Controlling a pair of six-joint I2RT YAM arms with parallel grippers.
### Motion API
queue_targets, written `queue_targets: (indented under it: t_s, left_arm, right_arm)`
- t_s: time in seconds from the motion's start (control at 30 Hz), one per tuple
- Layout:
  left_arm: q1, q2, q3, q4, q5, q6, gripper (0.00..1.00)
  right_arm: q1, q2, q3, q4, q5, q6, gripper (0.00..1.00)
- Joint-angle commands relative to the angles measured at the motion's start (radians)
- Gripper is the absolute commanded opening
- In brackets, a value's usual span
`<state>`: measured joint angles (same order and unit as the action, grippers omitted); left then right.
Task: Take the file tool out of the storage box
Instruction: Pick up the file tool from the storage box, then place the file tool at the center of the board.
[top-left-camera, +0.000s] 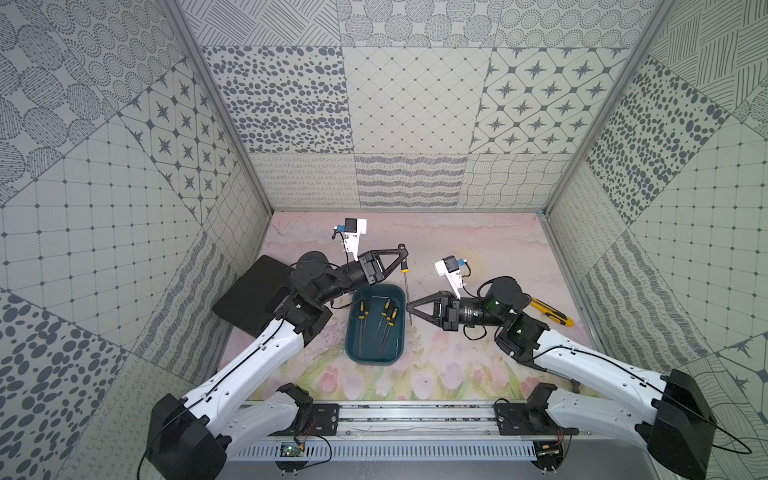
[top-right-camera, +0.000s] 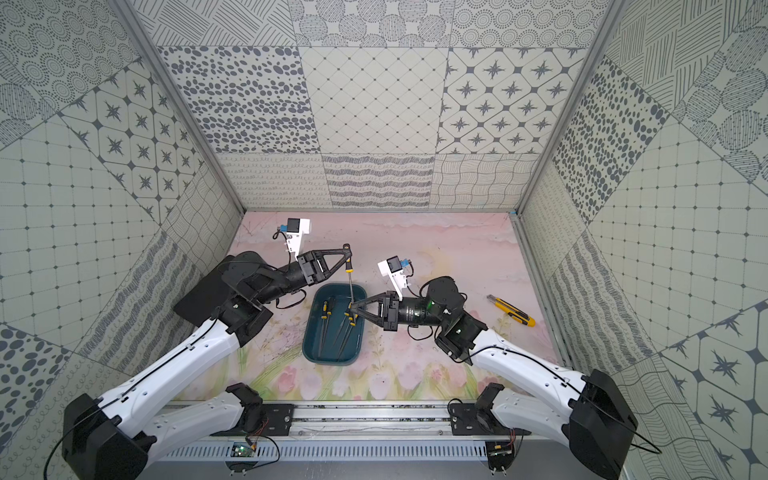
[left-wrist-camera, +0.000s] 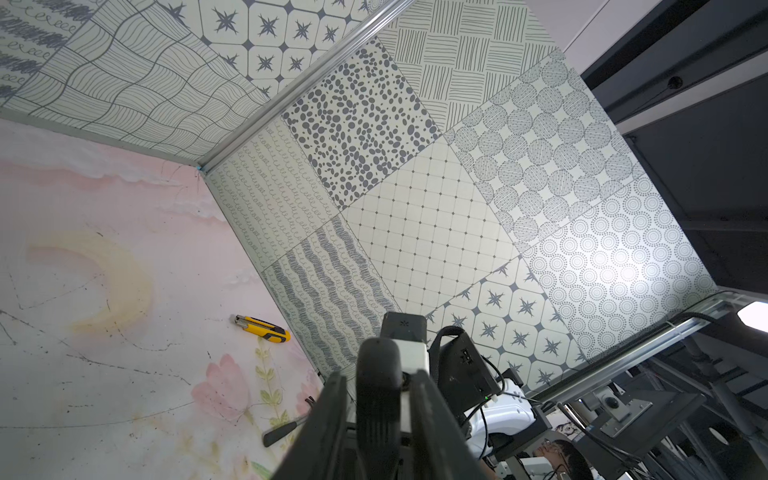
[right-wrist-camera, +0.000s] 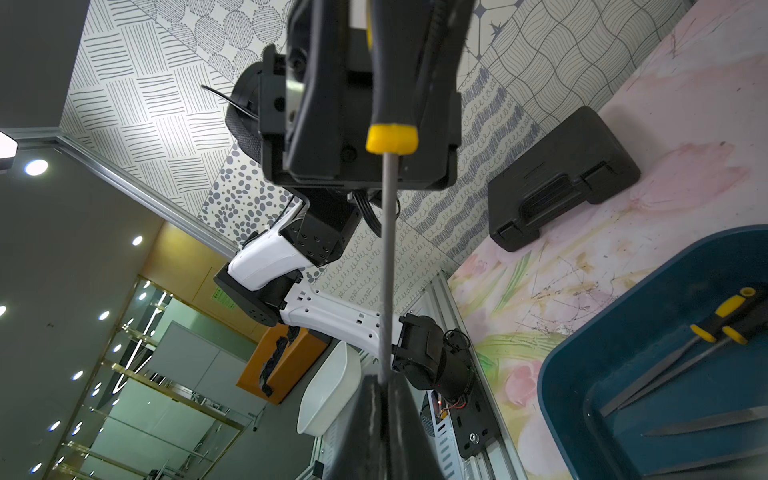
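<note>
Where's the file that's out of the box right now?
In both top views the file is held in the air by the storage box's far right corner, its shaft clamped in the right pincer, its handle between the left pincer's fingers.

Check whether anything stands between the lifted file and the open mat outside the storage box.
Nothing visible does. The file is lifted out of the storage box, shaft pinched in the shut right gripper, handle inside the open left gripper. The mat beside the box is bare; the utility knife lies well aside.
</note>
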<state>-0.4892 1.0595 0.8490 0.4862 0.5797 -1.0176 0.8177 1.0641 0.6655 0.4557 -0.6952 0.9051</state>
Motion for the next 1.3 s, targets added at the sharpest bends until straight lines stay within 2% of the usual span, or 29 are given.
queue_targets:
  t_s: [0.0,0.07,0.13,0.23,0.3,0.4,0.5,0.6,0.87,1.13,1.27]
  left_arm:
    - [0.0,-0.002,0.045,0.021,-0.002,0.072,0.69]
    - [0.001,-0.01,0.093,-0.089,-0.013,0.129,0.86]
    - [0.0,-0.019,0.147,-0.237,-0.039,0.189,0.98]
    - [-0.004,-0.017,0.256,-0.541,-0.132,0.334,0.99]
    - [-0.006,-0.015,0.298,-0.713,-0.22,0.401,0.99]
    - [-0.009,-0.02,0.31,-0.841,-0.297,0.433,0.99]
    - [-0.018,-0.018,0.31,-0.964,-0.371,0.437,0.99]
    - [-0.03,-0.041,0.256,-0.996,-0.46,0.43,0.99]
    - [-0.043,-0.061,0.185,-1.046,-0.523,0.46,0.99]
    - [-0.056,-0.057,0.127,-1.044,-0.518,0.455,0.98]
    - [-0.066,-0.05,0.117,-1.046,-0.508,0.459,0.99]
  right_arm:
    - [-0.006,-0.045,0.05,-0.111,0.061,-0.085,0.0]
    - [-0.015,-0.072,0.064,-0.224,0.114,-0.132,0.0]
    - [-0.029,-0.103,0.083,-0.343,0.175,-0.173,0.0]
    - [-0.04,-0.139,0.138,-0.586,0.341,-0.263,0.0]
    - [-0.045,-0.133,0.187,-0.77,0.509,-0.333,0.0]
    - [-0.063,-0.084,0.231,-0.952,0.712,-0.388,0.0]
    - [-0.108,-0.019,0.248,-1.054,0.829,-0.401,0.0]
    - [-0.179,0.042,0.25,-1.1,0.852,-0.403,0.0]
    - [-0.309,0.213,0.289,-1.173,0.885,-0.466,0.0]
    - [-0.375,0.345,0.318,-1.184,0.874,-0.534,0.0]
    - [-0.399,0.392,0.321,-1.166,0.83,-0.588,0.0]
